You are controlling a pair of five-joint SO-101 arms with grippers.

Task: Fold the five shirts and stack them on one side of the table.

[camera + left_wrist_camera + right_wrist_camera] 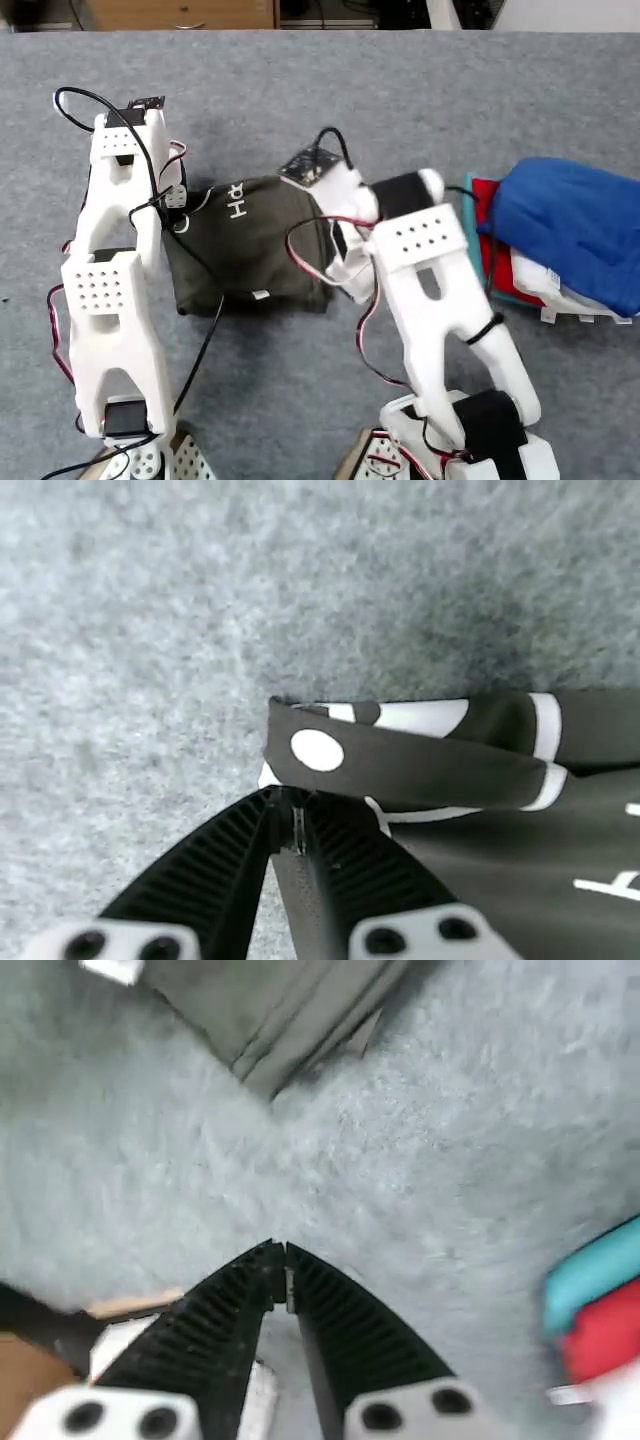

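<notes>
Dark, limp cloth: the folded shirt [255, 250] lies mid-surface [420, 100] between the arms. It looks light and floppy, best taken at a folded edge. The left end effector [285, 805] is pressed together at its hem; any pinched cloth is hidden. The right end effector [278, 1260], also pressed together, holds nothing. Stacked shirts [570, 235] sit right, partly cut off.

The right gripper [279, 1260], with black ribbed fingers, has its fingertips pressed together with nothing between them. It is positioned over the grey felt-like table covering [420, 1160]. A dark folded fabric shirt [290, 1010] lies beyond the fingertips, apart from them, with a white label [110, 968] at its edge. A teal fabric edge [590, 1270] lies against a red fabric edge [600, 1345], off to one side.
</notes>
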